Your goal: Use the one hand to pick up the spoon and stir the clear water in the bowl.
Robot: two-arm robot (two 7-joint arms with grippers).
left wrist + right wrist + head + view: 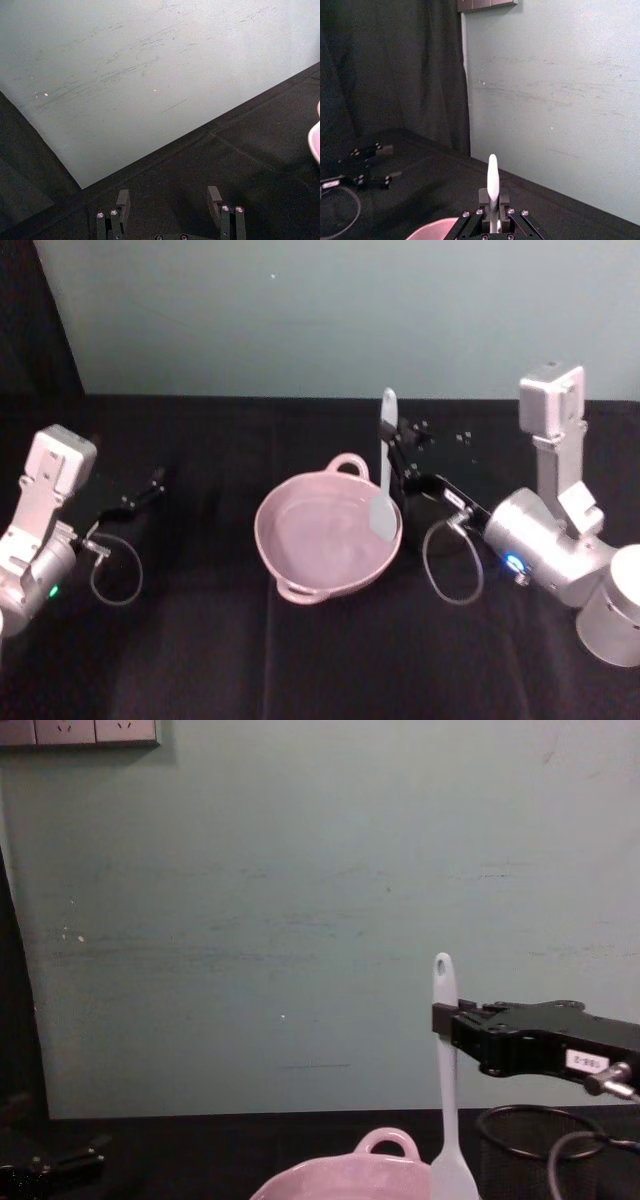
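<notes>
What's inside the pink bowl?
The blade of the spoon, near the right rim of the bowl, held upright by the right gripper. Water cannot be told from the glossy bottom.

The lighting is dim and even, with no single strong source to be traced. The pale wall point(300, 920) takes most of the light and shows no hotspot. The black worktop point(300, 660) swallows the light, so only faint cast shadows can be made out on it. The right gripper point(392, 458) and the black wire-mesh cup point(510, 1165) nearly merge with that darkness. The pink bowl point(325, 540) carries a soft sheen along its inner wall, and the white spoon point(384, 470) stands out bright. A small blue light point(514, 564) glows on the right wrist. The dark curtain point(385, 65) sinks almost to black, with faint folds.
</notes>
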